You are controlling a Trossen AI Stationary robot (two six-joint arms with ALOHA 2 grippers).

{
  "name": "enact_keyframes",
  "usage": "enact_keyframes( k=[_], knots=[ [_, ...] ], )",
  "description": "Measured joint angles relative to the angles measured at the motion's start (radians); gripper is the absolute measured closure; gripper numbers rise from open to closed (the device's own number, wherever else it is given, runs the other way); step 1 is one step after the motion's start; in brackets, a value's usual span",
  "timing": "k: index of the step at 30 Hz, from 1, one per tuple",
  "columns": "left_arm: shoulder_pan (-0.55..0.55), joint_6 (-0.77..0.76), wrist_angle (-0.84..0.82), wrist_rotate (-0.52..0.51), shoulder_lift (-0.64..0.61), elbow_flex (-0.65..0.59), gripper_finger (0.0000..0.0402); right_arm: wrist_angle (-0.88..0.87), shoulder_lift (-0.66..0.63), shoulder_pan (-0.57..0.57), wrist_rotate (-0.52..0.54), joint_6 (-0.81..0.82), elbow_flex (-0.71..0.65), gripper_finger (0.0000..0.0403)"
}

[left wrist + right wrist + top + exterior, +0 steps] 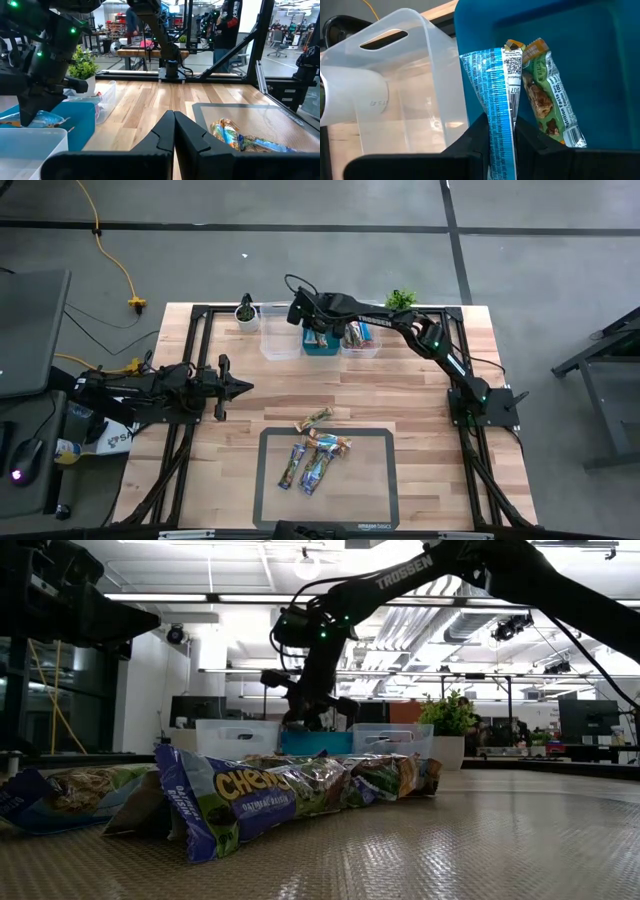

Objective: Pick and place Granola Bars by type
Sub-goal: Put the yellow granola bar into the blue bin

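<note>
- While viewed from above, the right gripper (303, 317) is seen parked over the teal plastic bin (322, 343), between two clear plastic bins (279, 340); loose shiny-wrapped granola bars (312, 457) are left on the dark mat (375, 490).
- Low view: the bar pile (290, 790) is stacked close up, bins well behind.
- Left wrist: the left gripper (174, 131) is kept pressed together over bare wood.
- Right wrist: a blue-wrapped bar (497, 107) is pinched between the fingers above the teal bin, where a green-wrapped bar (550, 100) is already lying.
</note>
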Motion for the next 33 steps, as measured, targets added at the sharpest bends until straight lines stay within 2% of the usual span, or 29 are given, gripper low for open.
enact_keyframes(
  k=[5, 14, 21, 33],
  knots=[
    [0.000, 0.000, 0.000, 0.000, 0.000, 0.000, 0.0401, 0.000, 0.000, 0.000, -0.003, -0.005, 0.000, 0.0347],
    [0.000, 0.000, 0.000, 0.000, 0.000, 0.000, 0.0401, 0.000, 0.000, 0.000, -0.007, -0.008, 0.000, 0.0287],
    [0.000, 0.000, 0.000, 0.000, 0.000, 0.000, 0.0401, 0.000, 0.000, 0.000, -0.007, -0.011, 0.000, 0.0258],
    [0.000, 0.000, 0.000, 0.000, 0.000, 0.000, 0.0401, 0.091, -0.023, 0.002, -0.033, -0.243, 0.001, 0.0240]
  ],
)
